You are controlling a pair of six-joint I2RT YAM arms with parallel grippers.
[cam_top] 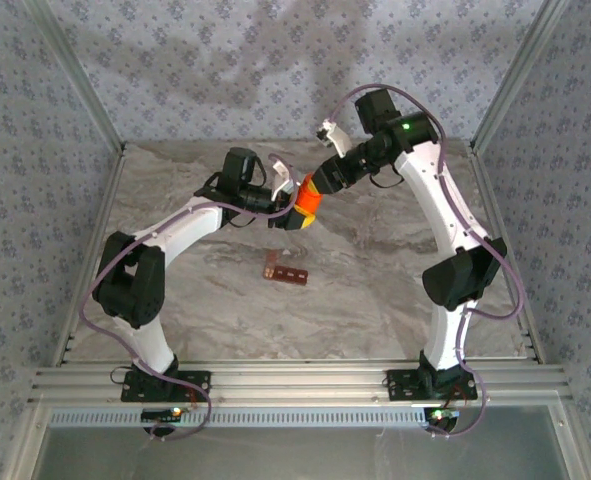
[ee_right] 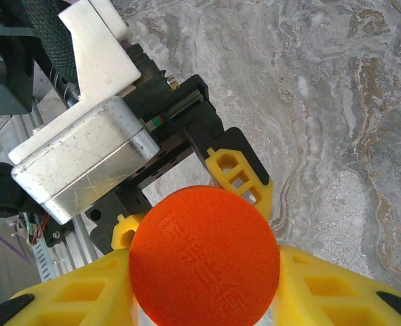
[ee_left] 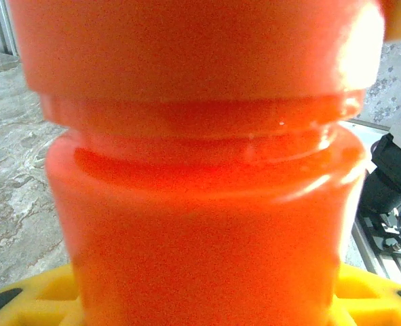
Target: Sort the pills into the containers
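An orange bottle (cam_top: 306, 204) hangs tilted above the back middle of the table, held from both ends. My left gripper (cam_top: 291, 213) is shut on its body (ee_left: 200, 217), with yellow fingers (ee_left: 41, 299) at either side. My right gripper (cam_top: 317, 188) is shut on the round orange cap (ee_right: 203, 261), its yellow fingers (ee_right: 339, 288) pressing both sides of it. Past the cap, the left gripper's fingers (ee_right: 241, 173) clasp the bottle. The containers (cam_top: 285, 270), a dark red-brown strip of compartments, lie on the table below and nearer the arms. The pills are hidden.
The marble tabletop (cam_top: 375, 290) is fenced by a metal frame (cam_top: 295, 380) in front and patterned walls at the sides and back. The left arm's silver and white wrist housing (ee_right: 85, 156) sits close beside the cap.
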